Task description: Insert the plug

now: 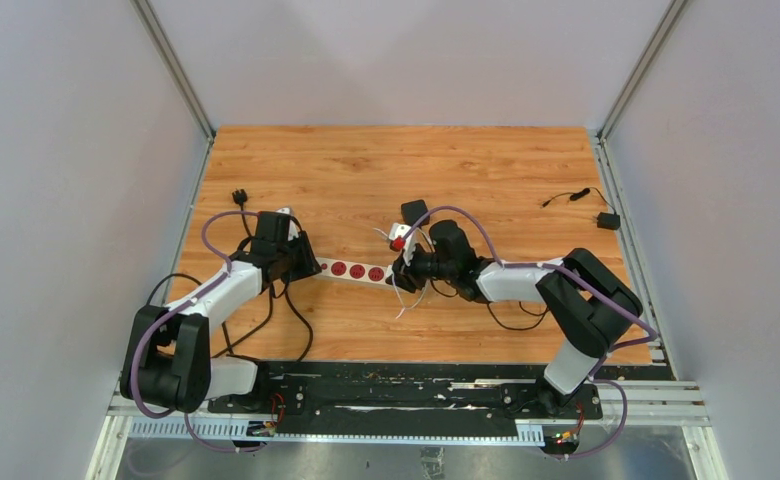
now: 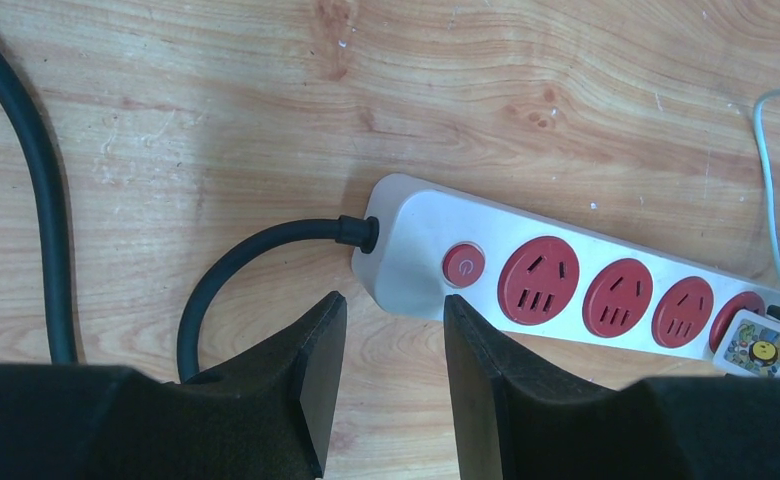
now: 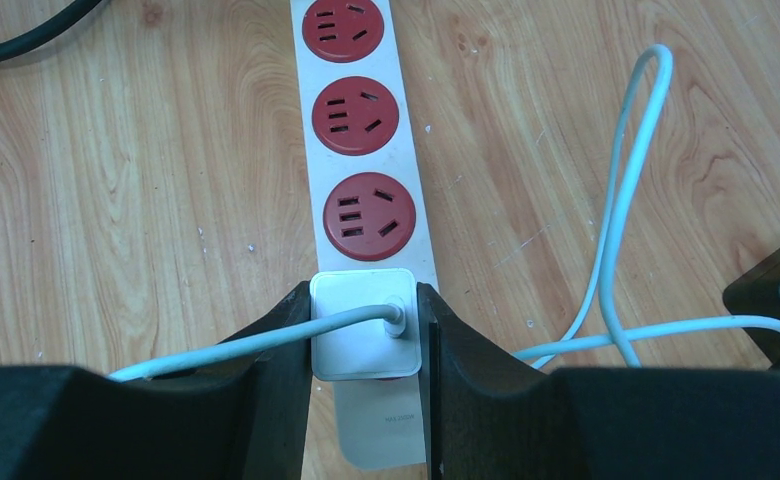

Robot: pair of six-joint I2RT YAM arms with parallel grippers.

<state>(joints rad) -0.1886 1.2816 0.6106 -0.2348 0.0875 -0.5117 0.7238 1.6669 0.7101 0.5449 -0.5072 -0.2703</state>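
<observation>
Plug (image 3: 363,325), white and square, is clamped between the fingers of the right gripper (image 3: 363,292) and is pressed flat against the face of the power strip (image 3: 364,163). It covers the socket nearest the strip's free end. A sliver of red shows under its lower edge, and whether it is fully seated cannot be told. In the right wrist view three free red sockets are lined up from the plug toward 12 o'clock. A white cable (image 3: 616,200) is led out of the plug's face and looped across the wood toward 3 o'clock.

At the strip's other end, toward 9 o'clock in the top view, the left gripper (image 2: 393,305) is held with its fingers apart, the strip's corner beside the red switch (image 2: 463,265) lying at the gap. A black cable (image 2: 256,245) is curled out of that end. The strip is laid across the middle of the wooden table (image 1: 416,170). A small black adapter (image 1: 607,220) is seen well apart at 2 o'clock.
</observation>
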